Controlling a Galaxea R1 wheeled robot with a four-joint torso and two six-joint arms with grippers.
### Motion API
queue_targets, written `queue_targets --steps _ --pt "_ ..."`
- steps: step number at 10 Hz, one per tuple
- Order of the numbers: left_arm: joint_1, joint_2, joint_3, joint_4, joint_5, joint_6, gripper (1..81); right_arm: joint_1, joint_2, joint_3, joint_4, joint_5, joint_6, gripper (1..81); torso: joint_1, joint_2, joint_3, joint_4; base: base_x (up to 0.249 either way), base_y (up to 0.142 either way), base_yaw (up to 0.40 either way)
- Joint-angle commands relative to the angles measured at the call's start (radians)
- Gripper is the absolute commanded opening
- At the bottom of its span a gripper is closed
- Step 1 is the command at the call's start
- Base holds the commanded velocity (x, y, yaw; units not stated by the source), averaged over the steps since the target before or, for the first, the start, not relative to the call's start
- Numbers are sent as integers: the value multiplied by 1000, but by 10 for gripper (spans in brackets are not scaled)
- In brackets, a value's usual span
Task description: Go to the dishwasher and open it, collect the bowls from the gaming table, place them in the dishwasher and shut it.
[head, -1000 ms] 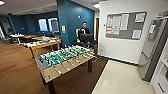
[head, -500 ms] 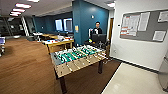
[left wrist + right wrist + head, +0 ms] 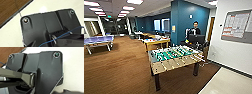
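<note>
The dishwasher is out of view. Behind the foosball table [image 3: 172, 56], with its green field and rods, stands a long table with a yellowish wood edge, the gaming table [image 3: 156, 41]. Small things lie on its top, too blurred to tell whether they are the bowls. In both wrist views the robot's own dark plate hangs over pale floor [image 3: 11, 31], with brown wood floor [image 3: 10, 7] beside it.
A person [image 3: 195, 28] stands with a control rig behind the foosball table, by the blue wall. A blue ping-pong table [image 3: 97, 40] is at the far left. Wood floor [image 3: 116, 70] spreads left; pale floor [image 3: 226, 82] and a white wall with a notice board [image 3: 236, 26] lie right.
The whole head view has swung: the foosball table now sits further right, more wood floor shows at the left, and the ping-pong table has come into view.
</note>
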Motion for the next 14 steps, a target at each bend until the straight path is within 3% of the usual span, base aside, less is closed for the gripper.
queue_targets --steps 1,14 --pt "-55 -2 -4 5 50 3 811 45 -5 0 6 -50 -2 811 0 0 0 0 0 0 366" --pt "-47 0 -4 -2 47 3 811 42 0 0 6 -50 -2 811 0 0 0 0 0 0 360"
